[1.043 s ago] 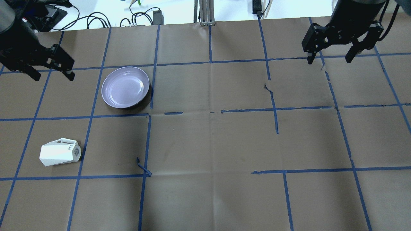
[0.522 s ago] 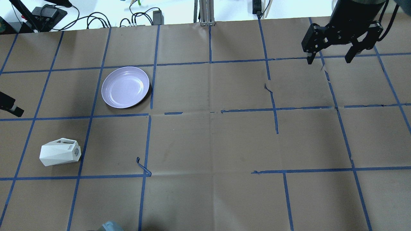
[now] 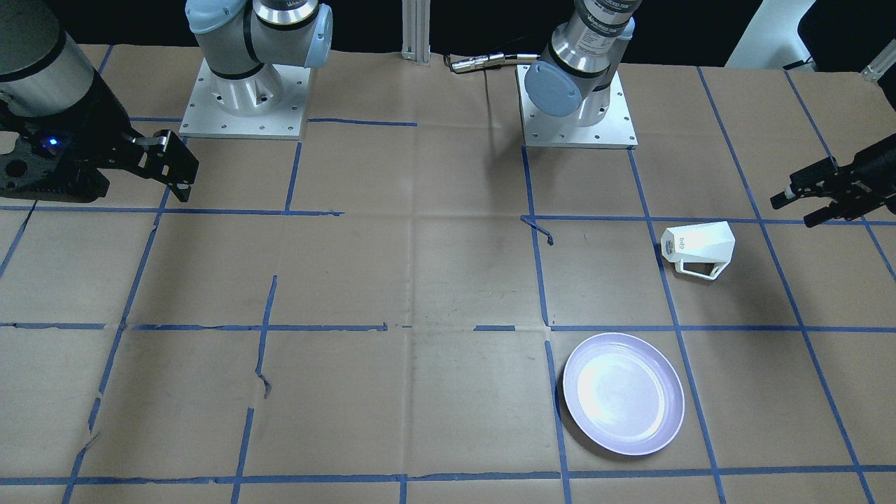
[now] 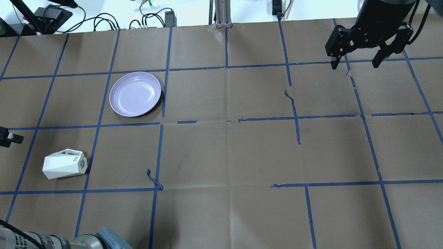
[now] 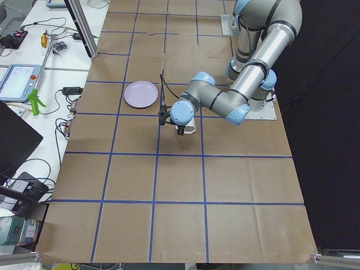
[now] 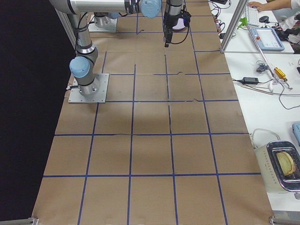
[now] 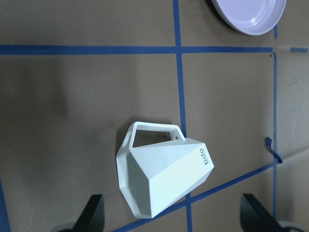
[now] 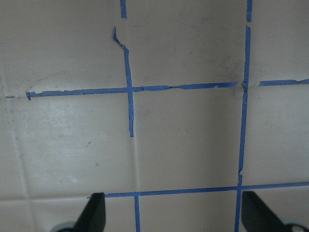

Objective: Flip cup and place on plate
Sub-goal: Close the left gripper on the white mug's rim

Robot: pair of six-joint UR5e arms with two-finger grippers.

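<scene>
The white faceted cup (image 4: 64, 164) lies on its side on the brown paper at my near left, handle toward the far side. It also shows in the front view (image 3: 698, 248) and in the left wrist view (image 7: 161, 176), with its open rim facing left there. The lavender plate (image 4: 135, 93) sits upright beyond it, also in the front view (image 3: 623, 393). My left gripper (image 3: 792, 210) is open and empty, hovering left of the cup; its fingers (image 7: 94, 212) stand wide on either side of the cup in the wrist view. My right gripper (image 4: 354, 65) is open and empty, high at the far right.
A loose curl of blue tape (image 4: 154, 180) sticks up right of the cup. Cables (image 4: 104, 20) and an aluminium post (image 4: 219, 14) line the far edge. My left arm's elbow (image 4: 104, 240) shows at the near edge. Torn tape seams cross the middle.
My left gripper has moved from the far left, level with the plate, back toward the near side and out past the left edge, beside the cup. The right arm has not moved.
</scene>
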